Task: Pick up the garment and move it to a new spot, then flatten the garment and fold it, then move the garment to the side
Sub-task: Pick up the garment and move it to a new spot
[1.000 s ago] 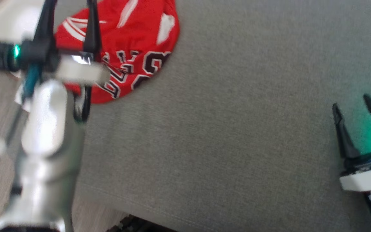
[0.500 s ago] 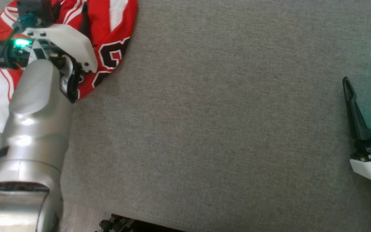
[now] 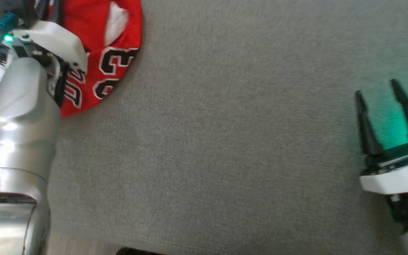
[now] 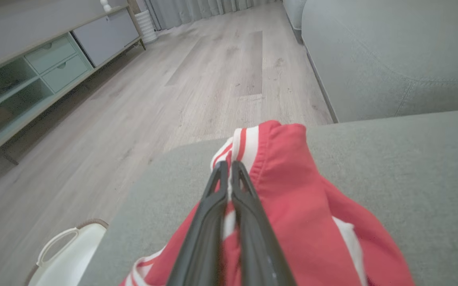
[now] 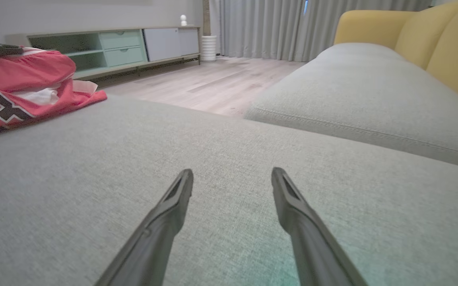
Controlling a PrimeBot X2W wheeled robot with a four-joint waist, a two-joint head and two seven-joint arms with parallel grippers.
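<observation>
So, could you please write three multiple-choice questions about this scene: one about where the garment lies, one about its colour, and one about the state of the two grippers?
1. Where on the grey sofa cushion does the garment lie in the head view?
A. upper left
B. centre
C. lower right

2. What is the garment's main colour?
A. blue
B. red
C. purple

3. How do the left gripper and the right gripper stand?
A. both open
B. left shut on the garment, right open
C. right shut on the garment, left open

Answers:
1 A: the cloth shows at the top left of the head view.
2 B: it is red cloth with white trim and black digits.
3 B: the left jaws pinch the garment's striped trim, and the right jaws stand apart over bare cushion.
</observation>
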